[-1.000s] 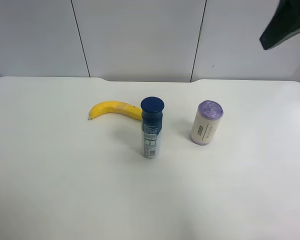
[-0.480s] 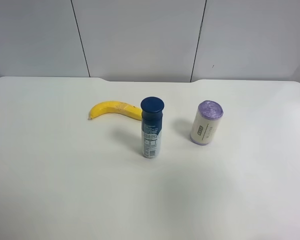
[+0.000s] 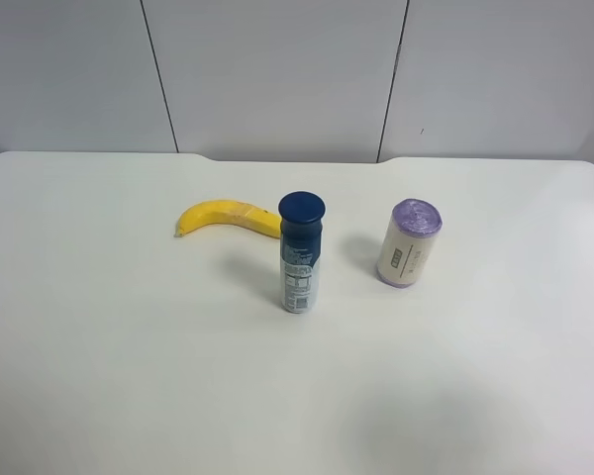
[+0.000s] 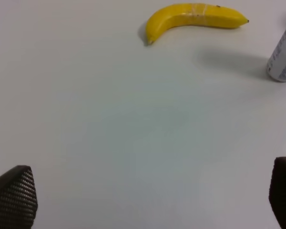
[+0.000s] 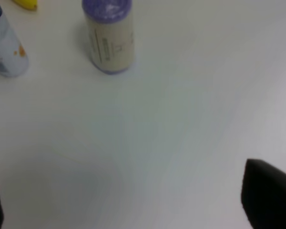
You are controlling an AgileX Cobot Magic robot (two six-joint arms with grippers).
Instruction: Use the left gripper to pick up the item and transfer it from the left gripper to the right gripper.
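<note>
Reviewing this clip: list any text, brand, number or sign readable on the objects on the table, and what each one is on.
No text here can be read.
Canister: a small printed label with dark marks, too small and blurred to read in the exterior high and right wrist views.
Bottle: a printed panel with lines of fine print below the blue cap, too small to read.
Banana: no lettering visible.
Table: no markings visible.

A white table (image 3: 99, 376) fills most of the view. Behind it stands a light grey wall (image 3: 277, 79) of panels, with thin dark seams between them. The light is soft and even.
</note>
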